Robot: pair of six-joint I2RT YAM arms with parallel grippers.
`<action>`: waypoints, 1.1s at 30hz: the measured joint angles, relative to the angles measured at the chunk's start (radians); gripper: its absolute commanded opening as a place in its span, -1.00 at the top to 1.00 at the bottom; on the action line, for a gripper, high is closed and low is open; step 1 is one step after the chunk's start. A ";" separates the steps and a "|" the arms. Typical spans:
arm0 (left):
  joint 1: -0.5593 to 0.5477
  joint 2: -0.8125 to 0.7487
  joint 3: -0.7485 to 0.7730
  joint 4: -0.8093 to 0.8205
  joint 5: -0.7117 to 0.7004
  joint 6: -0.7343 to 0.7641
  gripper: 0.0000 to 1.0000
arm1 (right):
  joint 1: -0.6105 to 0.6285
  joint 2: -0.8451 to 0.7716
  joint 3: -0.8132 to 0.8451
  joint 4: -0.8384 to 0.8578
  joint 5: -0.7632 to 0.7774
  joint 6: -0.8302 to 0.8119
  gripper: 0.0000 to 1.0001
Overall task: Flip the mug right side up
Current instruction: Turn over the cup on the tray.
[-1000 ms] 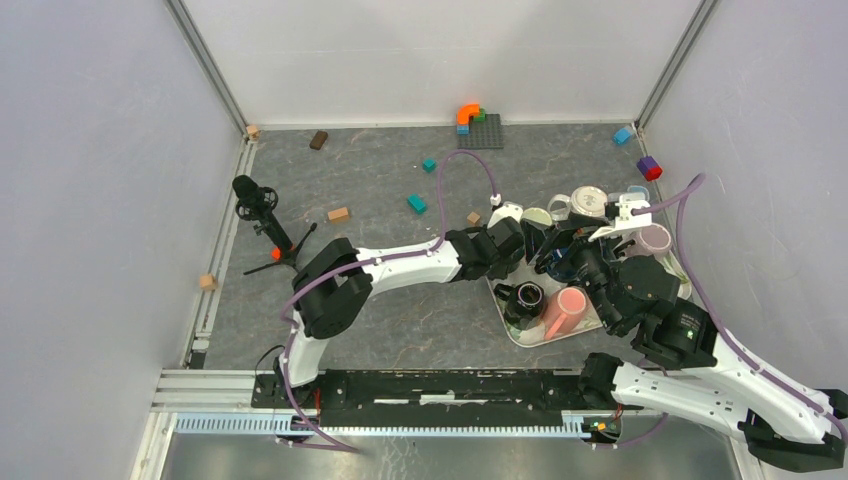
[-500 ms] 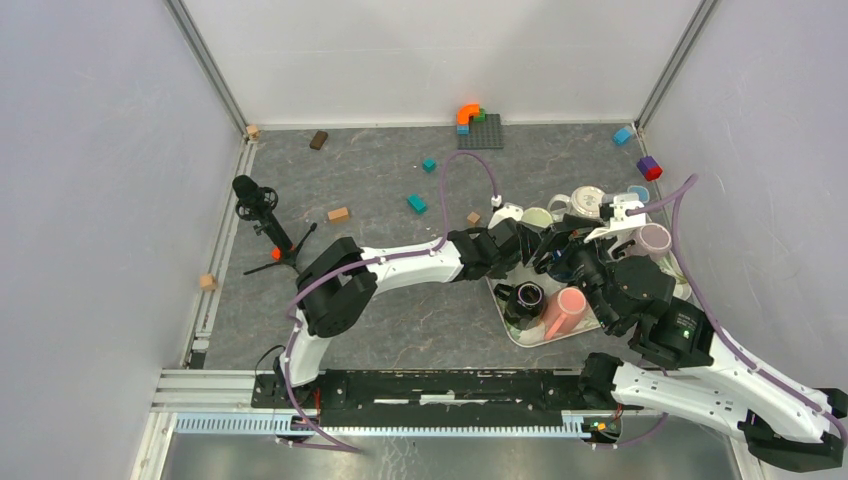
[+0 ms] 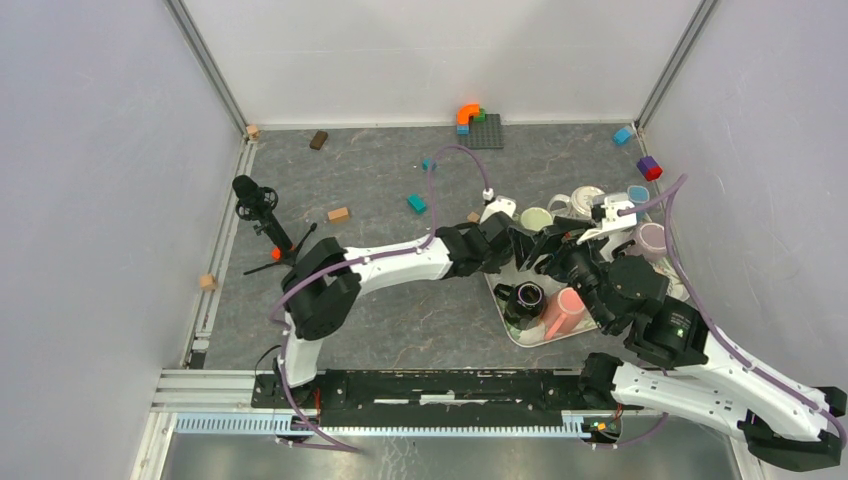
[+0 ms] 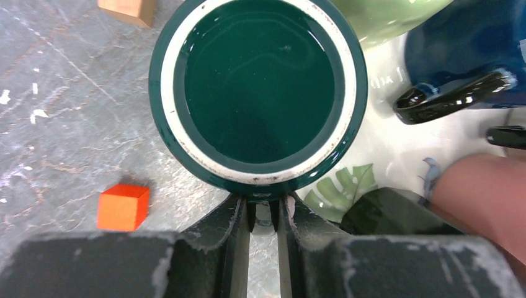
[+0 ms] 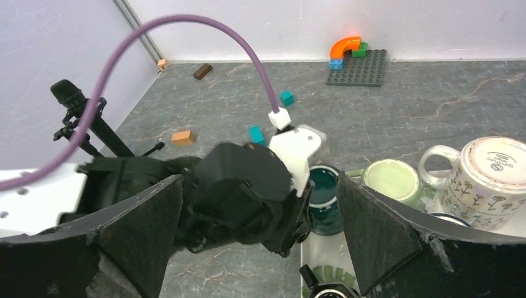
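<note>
Nearly shut, the jaws of the left gripper point(image 4: 263, 210) are pinched on a slim dark part at the edge of the dark green mug point(image 4: 257, 93); whether that part is handle or wall cannot be told. The mug is found at the far left corner of the white tray point(image 4: 379, 144), overlapping the tray's edge as seen from the left wrist. A glossy dark green disc is turned toward that camera, ringed by a rough, speckled off-white band.

The jaws of the right gripper point(image 5: 259, 180) are spread wide and nothing is held between them. They are poised above the tray's left edge, with the left arm's wrist framed between them.

The tray is smooth and printed with a green leaf. It is crowded: a pale green mug point(image 4: 384, 18) and a shiny dark blue mug point(image 4: 465, 49) are packed close beside the green mug, and a matte pink cup point(image 4: 484, 192) lies on the tray's near side. Left of the tray, grey marbled surface point(image 4: 62, 112) is left open, broken by an orange cube point(image 4: 123, 207), several wooden blocks, teal blocks and a black stand.
</note>
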 measured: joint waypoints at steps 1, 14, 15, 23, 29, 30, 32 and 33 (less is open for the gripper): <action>0.005 -0.023 -0.011 0.000 0.003 0.000 0.96 | 0.000 0.002 0.000 0.003 -0.008 0.000 -0.96; 0.160 -0.358 -0.072 -0.001 0.106 0.000 0.96 | 0.000 0.073 -0.001 0.118 -0.260 -0.002 -0.96; 0.178 -0.380 -0.072 -0.005 0.116 0.000 0.96 | 0.000 0.094 -0.001 0.131 -0.293 -0.002 -0.96; 0.286 -0.503 -0.053 -0.111 0.174 0.001 0.95 | -0.117 0.230 -0.021 0.266 -0.576 0.024 -0.96; 0.340 -0.566 -0.024 -0.168 0.237 0.001 0.96 | -0.357 0.269 -0.121 0.517 -0.883 0.165 -0.96; 0.345 -0.577 -0.017 -0.175 0.246 0.001 0.95 | -0.379 0.285 -0.137 0.563 -0.929 0.197 -0.96; 0.352 -0.595 -0.007 -0.175 0.262 0.001 0.96 | -0.408 0.315 -0.169 0.649 -1.004 0.259 -0.96; 0.355 -0.603 -0.001 -0.175 0.274 0.000 0.95 | -0.428 0.339 -0.200 0.729 -1.057 0.317 -0.96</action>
